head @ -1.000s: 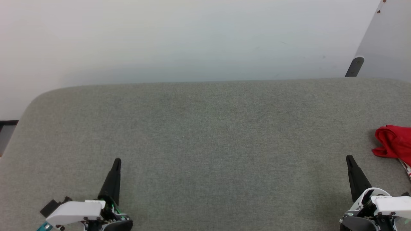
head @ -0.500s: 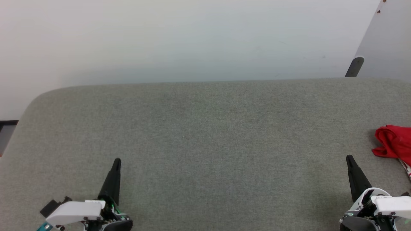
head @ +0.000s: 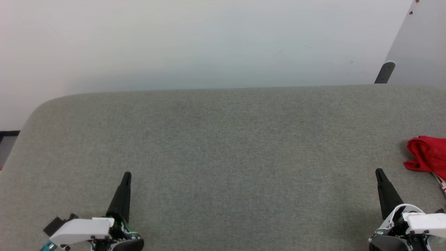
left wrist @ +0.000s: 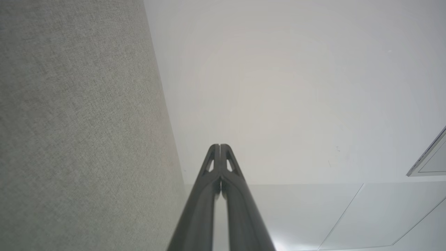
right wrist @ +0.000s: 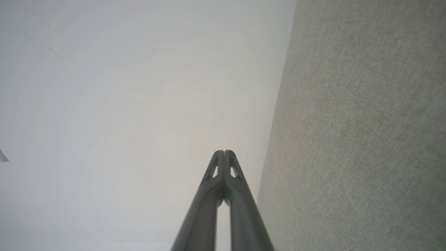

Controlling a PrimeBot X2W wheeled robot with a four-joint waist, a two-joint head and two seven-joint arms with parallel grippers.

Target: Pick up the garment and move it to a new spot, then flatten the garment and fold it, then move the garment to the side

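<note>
The garment (head: 428,154), a crumpled red heap with a bit of red-and-white trim below it, lies at the far right edge of the grey fabric surface (head: 223,139) in the head view, partly cut off by the frame. My right gripper (head: 378,172) rests near the front right, a short way left of and nearer than the garment, fingers pressed together and empty. At the front left my left gripper (head: 127,174) is likewise shut and empty. In the wrist views, the left gripper (left wrist: 220,145) and right gripper (right wrist: 224,152) point past the surface's edge at a pale wall.
The grey surface has a rounded far left corner (head: 38,108) and ends at a pale wall (head: 209,42). A grey panel with a dark bracket (head: 385,72) stands at the far right. A dark strip (head: 8,133) shows at the left edge.
</note>
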